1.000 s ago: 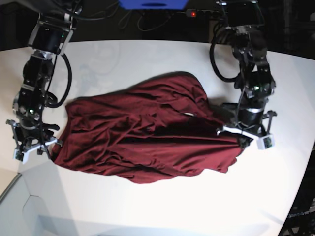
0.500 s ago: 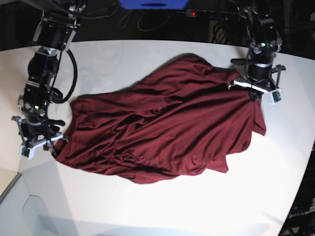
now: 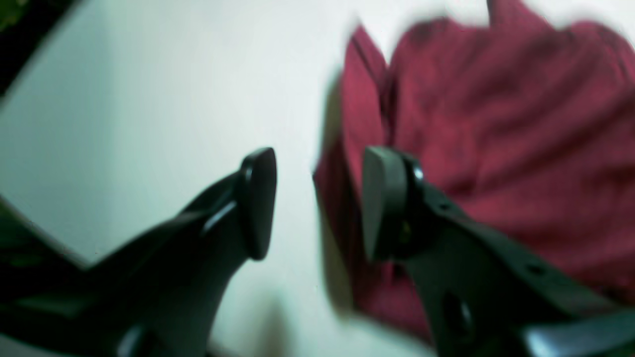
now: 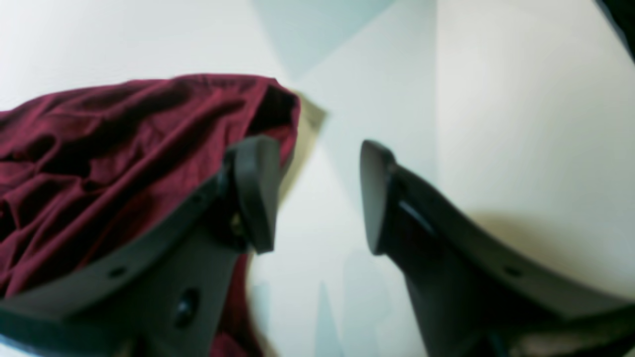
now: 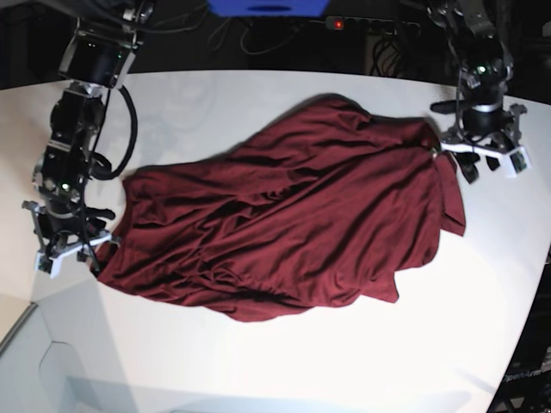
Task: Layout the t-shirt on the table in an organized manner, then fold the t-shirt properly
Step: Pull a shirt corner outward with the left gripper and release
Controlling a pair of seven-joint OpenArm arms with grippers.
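I see the table (image 5: 284, 370), a smooth white top with a curved edge running down the right of the base view, and bare room across the bottom and upper left of the frame. On it lies the t-shirt (image 5: 284, 224), dark maroon soft knit, spread wide across the middle but rumpled into long diagonal creases, its lower edge wavy. My left gripper (image 5: 480, 159) sits in the upper right of the frame, just beside the shirt's right edge; its wrist view shows the dark, flat-faced jaws apart with white table and the shirt's edge between them, the cloth under the right-hand jaw, all of it blurred. My right gripper (image 5: 65, 249) sits at the left edge of the frame by the shirt's left corner, jaws apart and holding nothing. The shirt's sleeves and collar I cannot make out among the folds.
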